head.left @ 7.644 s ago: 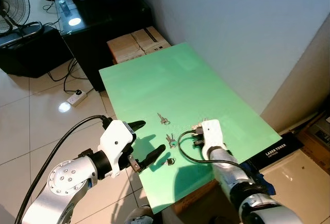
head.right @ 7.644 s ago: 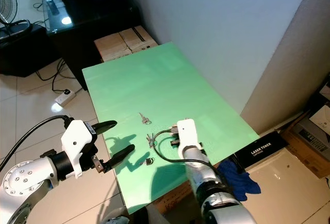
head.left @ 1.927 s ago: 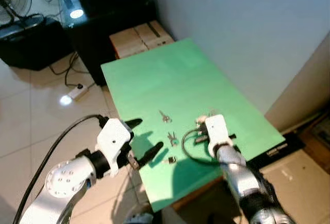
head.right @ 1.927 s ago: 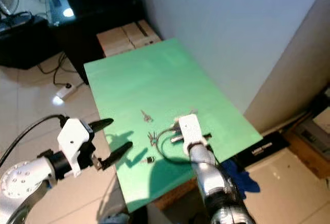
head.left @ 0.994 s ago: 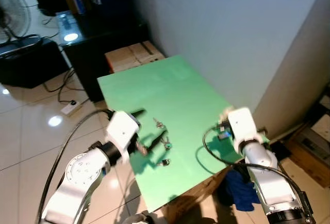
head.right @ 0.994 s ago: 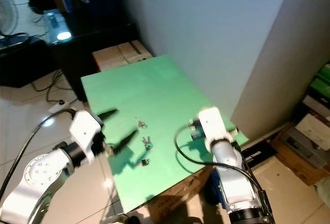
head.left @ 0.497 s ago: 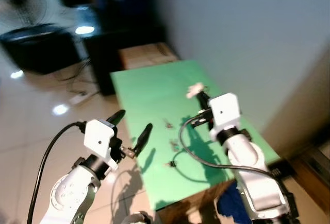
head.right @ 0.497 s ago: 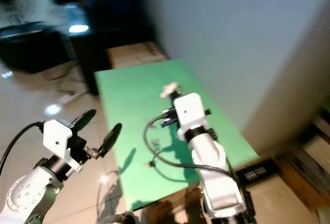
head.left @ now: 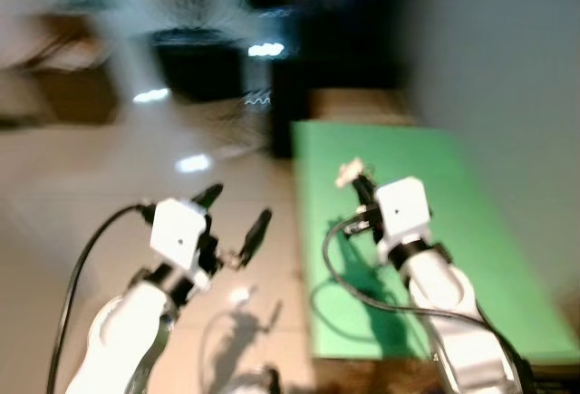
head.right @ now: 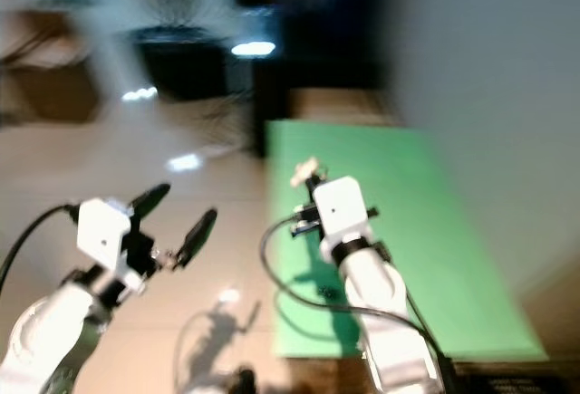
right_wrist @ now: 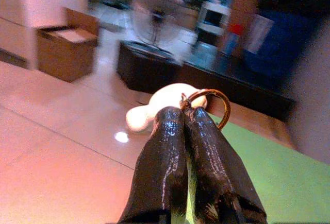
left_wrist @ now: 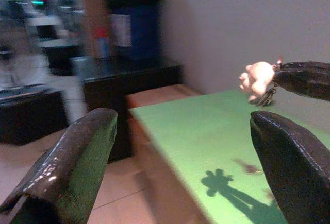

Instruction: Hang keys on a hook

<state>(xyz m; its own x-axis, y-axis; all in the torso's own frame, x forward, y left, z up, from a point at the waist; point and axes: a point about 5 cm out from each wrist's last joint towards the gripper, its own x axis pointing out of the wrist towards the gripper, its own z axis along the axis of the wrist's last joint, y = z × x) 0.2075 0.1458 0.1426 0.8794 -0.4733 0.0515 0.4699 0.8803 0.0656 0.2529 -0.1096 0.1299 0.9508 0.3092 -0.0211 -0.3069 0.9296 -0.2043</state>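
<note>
Cream-coloured charm and brass ring of the keys (right_wrist: 206, 103) now riding clamped at the tips of the right gripper (right_wrist: 186, 117), lifted off the green table (head.left: 471, 231) below it where they lay moments ago. Swinging away with the whole blurred view, left gripper (head.left: 234, 219) spread wide and empty off to the side over the floor. Meaning pickup done, with no hook yet in sight ahead.

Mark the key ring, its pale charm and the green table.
key ring (right_wrist: 219, 100), right wrist view, its metal loop.
pale charm (right_wrist: 160, 103), right wrist view, its body.
green table (head.left: 489, 231), left eye view, bare top.
</note>
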